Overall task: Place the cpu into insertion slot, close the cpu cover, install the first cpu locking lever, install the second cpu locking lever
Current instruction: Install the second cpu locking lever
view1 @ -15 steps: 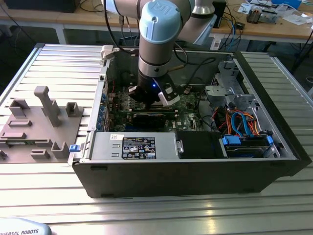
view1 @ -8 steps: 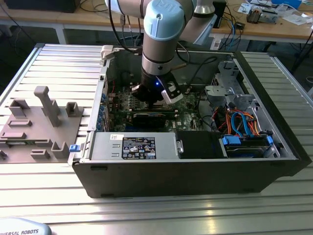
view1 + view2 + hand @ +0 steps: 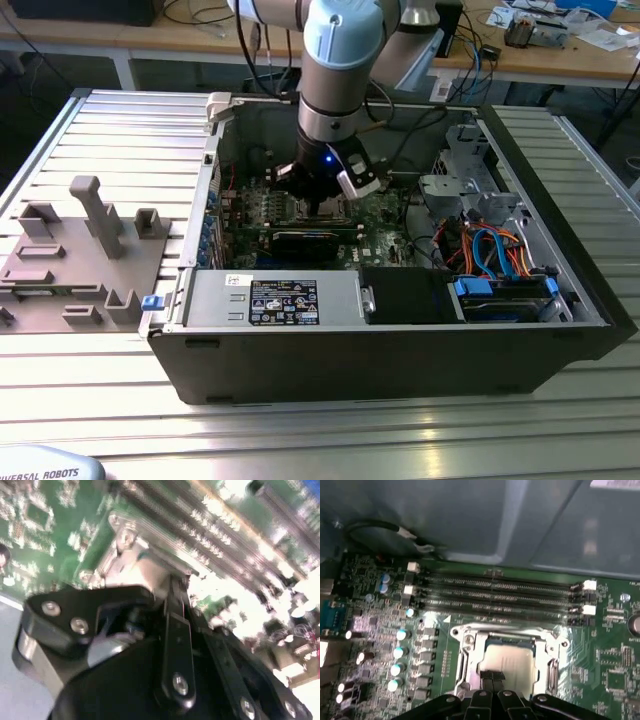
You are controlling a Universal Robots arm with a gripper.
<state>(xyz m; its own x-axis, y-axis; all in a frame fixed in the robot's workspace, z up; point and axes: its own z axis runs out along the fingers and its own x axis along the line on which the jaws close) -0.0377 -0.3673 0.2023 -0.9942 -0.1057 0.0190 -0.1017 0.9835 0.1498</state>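
The gripper's (image 3: 492, 680) two black fingertips (image 3: 487, 677) are pressing together with almost no gap between them in the first wrist view, and they are resting on the near edge of the cpu (image 3: 512, 665). They are pinching nothing.

The cpu is lying flat inside the socket (image 3: 465, 667), its dull silver top facing up. The cpu cover (image 3: 507, 639) is sitting as a thin silvery frame around the chip, with the chip showing through its square window. Whether the frame is fully pressed down cannot be told.

In the second wrist view, the gripper's (image 3: 175, 605) black linkage is crossing in front of a silvery metal corner of the socket hardware (image 3: 130, 555), and the green board (image 3: 45, 525) is lying behind it.

Beyond the socket, in the first wrist view, long dark memory slots (image 3: 495, 597) are running parallel across the motherboard (image 3: 370, 610), and a row of capacitors (image 3: 397, 652) is standing to one side.

In the exterior view, the arm (image 3: 340, 70) is reaching straight down into the open computer case (image 3: 400, 350), with the gripper (image 3: 320, 205) low over the board. A grey fixture block (image 3: 70, 260) is lying on the ribbed metal table (image 3: 130, 140) toward the exterior view's left, right beside the case.
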